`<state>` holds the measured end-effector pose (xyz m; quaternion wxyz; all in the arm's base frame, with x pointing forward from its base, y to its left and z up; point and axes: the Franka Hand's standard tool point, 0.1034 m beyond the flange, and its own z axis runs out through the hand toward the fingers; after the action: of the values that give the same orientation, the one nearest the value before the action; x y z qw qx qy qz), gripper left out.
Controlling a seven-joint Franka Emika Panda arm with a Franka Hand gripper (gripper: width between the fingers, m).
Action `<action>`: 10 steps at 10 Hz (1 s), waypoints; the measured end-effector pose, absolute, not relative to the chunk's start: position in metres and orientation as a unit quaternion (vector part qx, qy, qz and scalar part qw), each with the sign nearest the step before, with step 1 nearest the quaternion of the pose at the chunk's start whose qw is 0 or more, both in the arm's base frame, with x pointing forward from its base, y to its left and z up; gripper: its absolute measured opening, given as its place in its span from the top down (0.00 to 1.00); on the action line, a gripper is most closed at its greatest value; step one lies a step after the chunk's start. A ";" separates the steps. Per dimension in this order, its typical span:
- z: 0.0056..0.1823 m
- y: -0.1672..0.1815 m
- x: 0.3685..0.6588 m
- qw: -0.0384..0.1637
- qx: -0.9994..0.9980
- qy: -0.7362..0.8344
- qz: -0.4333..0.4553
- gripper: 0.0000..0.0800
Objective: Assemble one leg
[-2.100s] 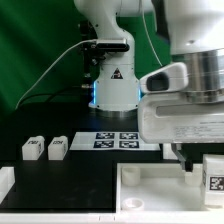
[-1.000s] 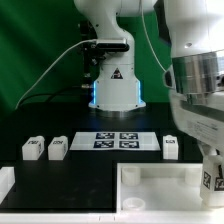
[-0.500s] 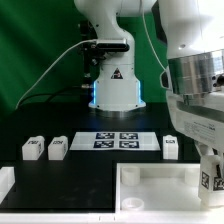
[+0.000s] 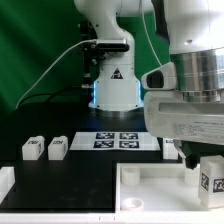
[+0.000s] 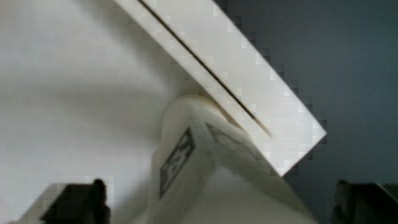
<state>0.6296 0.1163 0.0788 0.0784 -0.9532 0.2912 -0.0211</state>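
Gripper (image 5: 217, 203) jaws are wide apart, 1 dark finger (image 5: 71, 202) on each side, neither touching the leg (image 5: 192, 165). The leg stands against the panel (image 4: 150, 188) rim, at the panel's corner on the exterior view's right. To do this well: centre over the leg, close square on its sides, keep it upright. 2 spare legs (image 4: 33, 148) sit well off the panel. A 4th leg (image 4: 169, 148) is half hidden behind the wrist. Leg seating is not visible and the wrist view is blurred.

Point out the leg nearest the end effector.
The leg at the exterior view's far right, right under the end effector; the other legs stand apart, farther back.
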 end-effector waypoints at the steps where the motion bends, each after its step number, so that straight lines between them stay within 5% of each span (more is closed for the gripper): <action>1: 0.079 0.116 0.629 0.074 -0.969 0.236 -0.022 0.19; 3: 0.080 0.119 0.632 0.039 -0.997 0.055 -0.027 0.19; 5: 0.079 0.118 0.632 0.040 -0.995 0.087 -0.027 0.22; 7: 0.079 0.118 0.632 0.041 -0.993 0.110 -0.026 0.57; 10: 0.078 0.113 0.633 0.047 -0.954 0.296 -0.017 0.63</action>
<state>0.6335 0.1127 0.0785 0.0475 -0.9540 0.2957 -0.0166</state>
